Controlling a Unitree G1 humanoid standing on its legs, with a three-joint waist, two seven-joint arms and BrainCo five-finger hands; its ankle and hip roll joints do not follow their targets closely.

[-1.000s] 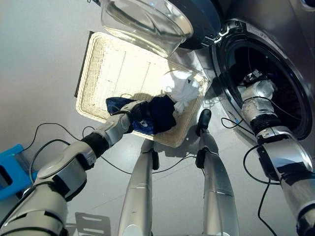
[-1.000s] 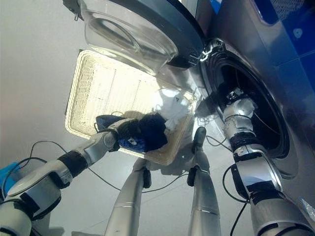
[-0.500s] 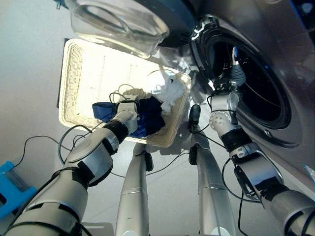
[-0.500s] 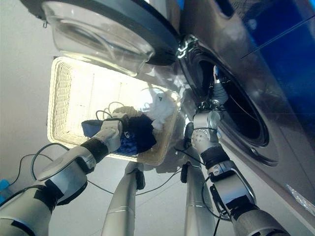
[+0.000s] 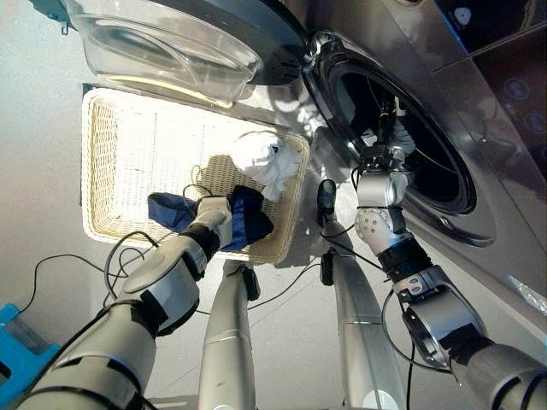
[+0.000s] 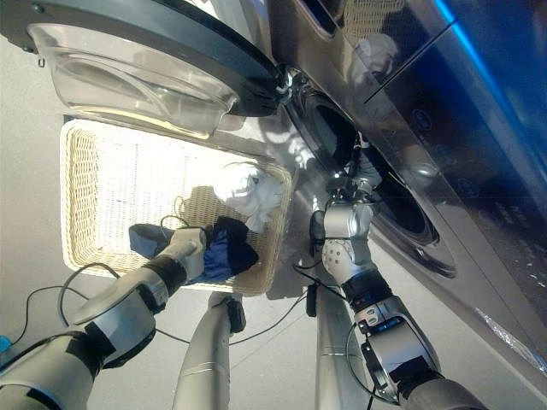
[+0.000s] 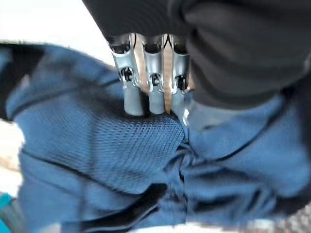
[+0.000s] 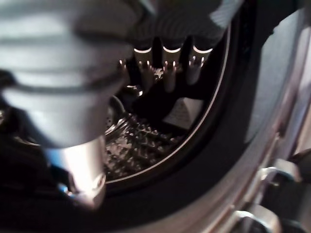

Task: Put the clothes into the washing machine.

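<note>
A dark blue garment point(image 5: 249, 224) lies bunched at the near edge of the white wicker basket point(image 5: 128, 145) on the floor. My left hand point(image 5: 214, 212) rests on it. In the left wrist view its fingers point(image 7: 150, 82) dig into the blue mesh cloth point(image 7: 97, 145), which is gathered round them. A white garment point(image 5: 267, 161) sits in the basket's corner nearest the machine. My right hand point(image 5: 382, 164) is at the rim of the washing machine's drum opening point(image 5: 419, 145), fingers point(image 8: 167, 68) straight and pointing into the dark drum point(image 8: 141, 145), holding nothing.
The round glass door point(image 5: 171, 43) stands swung open above the basket's far side. The machine's steel front point(image 5: 479, 231) runs along the right. A blue object point(image 5: 17, 342) lies on the floor at lower left.
The camera has swung toward the machine. My right hand has drawn back from deep inside the drum to its rim. My left hand stays on the blue garment.
</note>
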